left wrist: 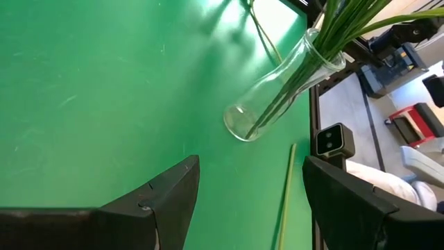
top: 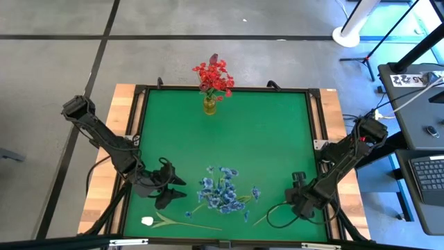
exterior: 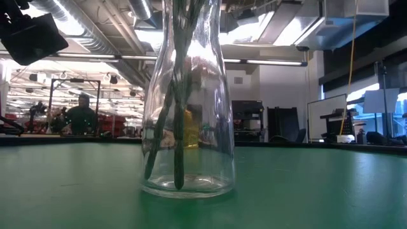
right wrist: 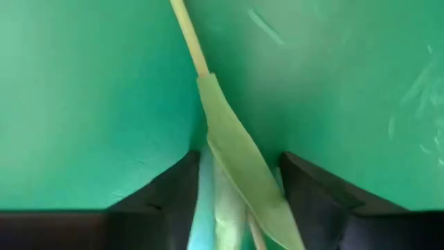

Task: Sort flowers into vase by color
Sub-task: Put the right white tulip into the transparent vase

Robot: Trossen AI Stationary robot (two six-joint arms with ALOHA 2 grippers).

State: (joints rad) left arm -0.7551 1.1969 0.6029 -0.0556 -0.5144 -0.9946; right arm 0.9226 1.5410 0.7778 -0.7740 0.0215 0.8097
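Note:
Red sprays [top: 214,76] stand in a yellowish vase [top: 209,105] at the far edge. Blue sprays [top: 222,189] stand in a clear vase [left wrist: 277,87], whose green stems show in the low view [exterior: 178,127]. One white tulip [top: 148,221] lies flat near the near edge, its stem [left wrist: 286,194] pointing right. My left gripper [top: 177,189] [left wrist: 251,161] hovers open, left of the blue sprays. My right gripper [top: 290,207] [right wrist: 239,156] is low at the table's near right, closing on the second tulip, whose stem [top: 260,220] sticks out toward the near left. Its blossom is hidden. My right gripper has the second tulip's pale green leaf [right wrist: 239,173] between its two fingers, which lie along the stem. The stem [right wrist: 189,38] runs straight on ahead of the fingertips over the green mat. The flower is not lifted yet.
A raised black frame [top: 316,125] rims the green mat [top: 263,139]. A small camera [left wrist: 333,141] sits at the near edge, close to the clear vase. A black cable loop [top: 277,217] lies by my right gripper. A person [exterior: 81,111] shows far behind the table.

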